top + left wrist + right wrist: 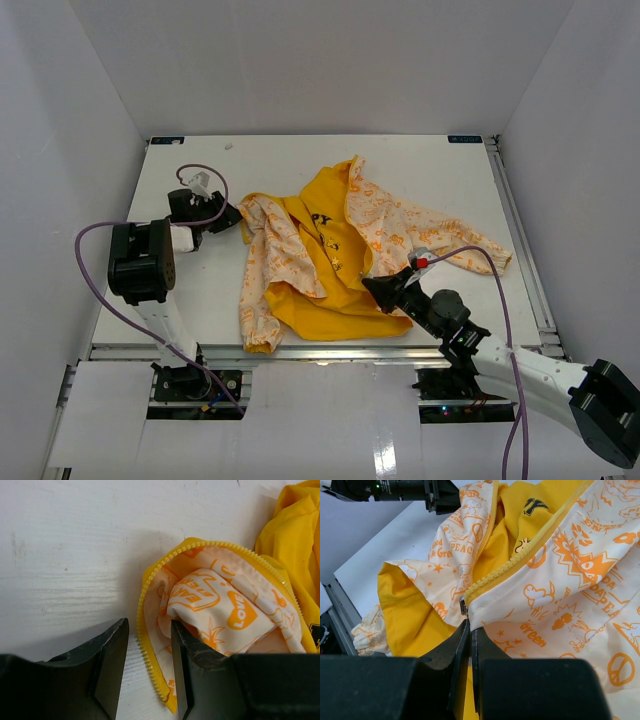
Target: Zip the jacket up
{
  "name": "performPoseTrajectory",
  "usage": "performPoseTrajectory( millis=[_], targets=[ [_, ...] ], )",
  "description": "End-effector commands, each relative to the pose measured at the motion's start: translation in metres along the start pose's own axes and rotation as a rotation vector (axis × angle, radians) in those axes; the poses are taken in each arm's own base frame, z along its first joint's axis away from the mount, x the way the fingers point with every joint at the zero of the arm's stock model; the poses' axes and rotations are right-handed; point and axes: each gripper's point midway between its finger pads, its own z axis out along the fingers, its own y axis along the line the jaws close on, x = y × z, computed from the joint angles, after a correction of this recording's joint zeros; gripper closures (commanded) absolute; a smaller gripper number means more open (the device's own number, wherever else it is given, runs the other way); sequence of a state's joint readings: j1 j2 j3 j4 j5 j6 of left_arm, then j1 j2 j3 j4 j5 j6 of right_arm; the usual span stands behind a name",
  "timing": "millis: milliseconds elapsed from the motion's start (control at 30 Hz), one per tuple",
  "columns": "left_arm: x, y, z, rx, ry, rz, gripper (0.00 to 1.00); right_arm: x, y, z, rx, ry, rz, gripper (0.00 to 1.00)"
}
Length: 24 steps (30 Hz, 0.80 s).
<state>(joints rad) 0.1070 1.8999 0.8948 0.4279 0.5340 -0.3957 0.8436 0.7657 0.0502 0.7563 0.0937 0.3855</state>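
The jacket (330,250) lies spread open on the white table, its yellow lining up and its cream panels with orange print folded out. My left gripper (148,630) stands open at the jacket's left edge. One yellow zipper edge (150,655) runs between its fingers (192,660) without being pinched. My right gripper (470,626) is shut on the jacket's lower hem, right below the small metal zipper slider (463,605). The zipper teeth (510,565) run up and away from it. From above, the left gripper (235,222) and the right gripper (377,285) sit on opposite sides of the jacket.
White walls enclose the table (200,290) on three sides. A metal rail (520,230) runs along its right edge. Purple cables (100,300) loop off both arms. The left arm's black end (420,490) shows at the top of the right wrist view.
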Motion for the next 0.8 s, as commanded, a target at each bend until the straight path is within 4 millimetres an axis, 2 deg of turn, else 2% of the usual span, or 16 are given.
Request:
performPoseTrajectory(
  millis=[0, 133, 433, 533, 700, 733, 767],
  targets=[
    [0.007, -0.005, -0.002, 0.055, 0.031, -0.020, 0.50, -0.009, 0.003, -0.001, -0.018, -0.044, -0.002, 0.92],
    [0.006, -0.002, -0.003, 0.031, 0.035, -0.011, 0.48, -0.008, 0.003, 0.000, -0.021, -0.041, -0.001, 0.92],
    [0.009, 0.006, 0.016, 0.045, 0.103, -0.048, 0.48, -0.008, 0.002, -0.001, -0.018, -0.043, -0.001, 0.92],
    [0.008, 0.007, 0.021, 0.048, 0.112, -0.049, 0.51, -0.007, 0.003, -0.001, -0.018, -0.042, -0.002, 0.92],
    [0.011, 0.000, 0.023, 0.075, 0.111, -0.034, 0.86, -0.010, 0.002, 0.000, -0.010, -0.049, -0.005, 0.92],
    [0.004, -0.005, 0.021, 0.080, 0.085, -0.022, 0.95, -0.011, 0.002, 0.000, -0.010, -0.048, -0.004, 0.92],
    [0.003, -0.006, 0.019, 0.076, 0.076, -0.017, 0.99, -0.013, 0.003, 0.000, -0.014, -0.051, -0.004, 0.92]
  ],
)
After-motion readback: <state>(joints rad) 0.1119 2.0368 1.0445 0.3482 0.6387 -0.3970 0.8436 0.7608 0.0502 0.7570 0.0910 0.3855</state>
